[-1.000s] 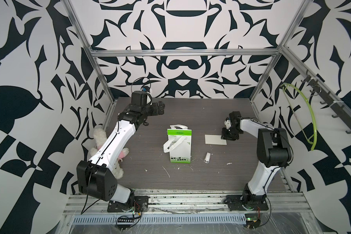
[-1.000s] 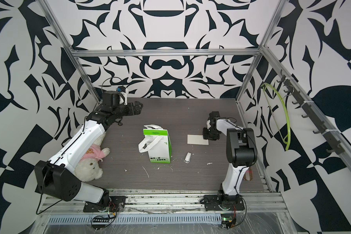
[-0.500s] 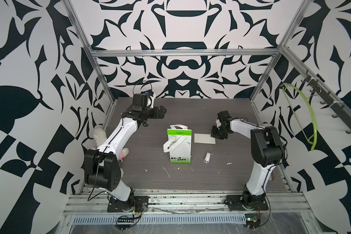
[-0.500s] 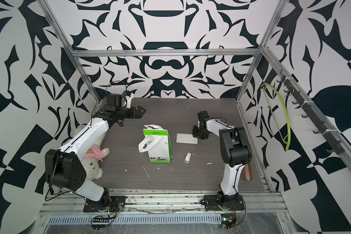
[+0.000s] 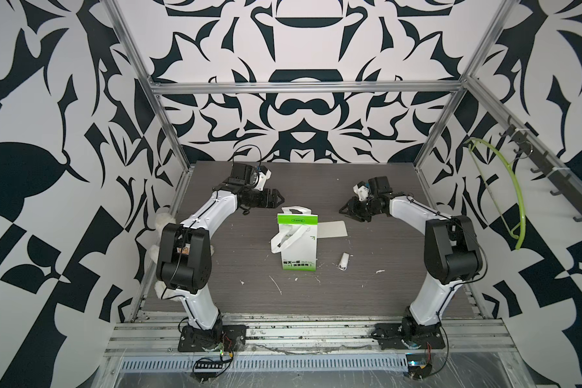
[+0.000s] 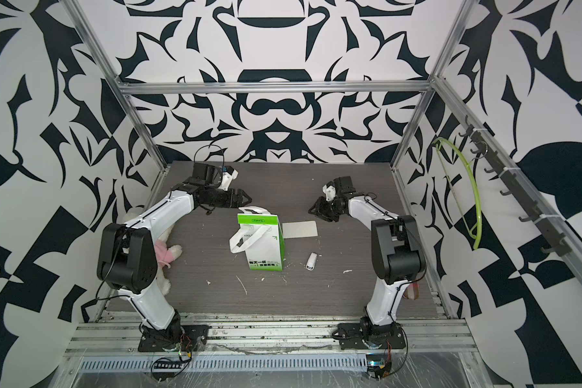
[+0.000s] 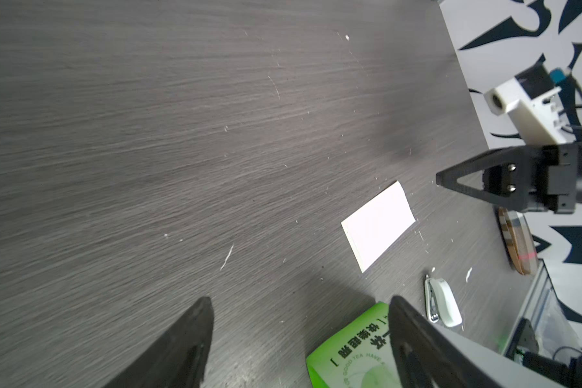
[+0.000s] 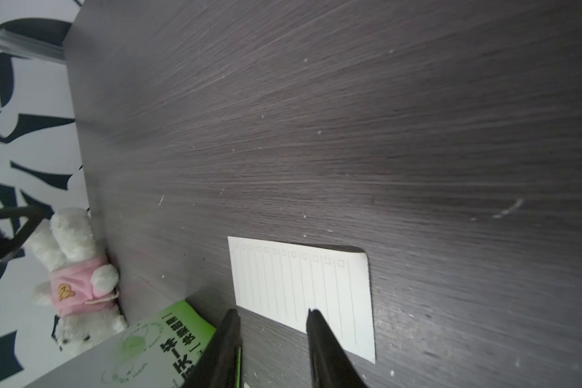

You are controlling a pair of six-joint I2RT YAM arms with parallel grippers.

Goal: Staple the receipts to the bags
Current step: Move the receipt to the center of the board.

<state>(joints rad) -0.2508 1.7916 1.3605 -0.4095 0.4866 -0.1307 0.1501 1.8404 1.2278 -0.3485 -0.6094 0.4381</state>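
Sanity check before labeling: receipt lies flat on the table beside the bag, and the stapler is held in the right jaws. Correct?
No. The stapler lies loose on the table, seen in both top views; the right jaws are empty. The receipt does lie flat beside the bag.

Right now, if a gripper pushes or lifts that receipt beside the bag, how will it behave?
The receipt looks paper-thin, so it is probably light and would droop when lifted by one edge. It lies nearly flat on the table, so a push would likely slide it. One corner casts a shadow; perhaps it is slightly raised, easier to grab.
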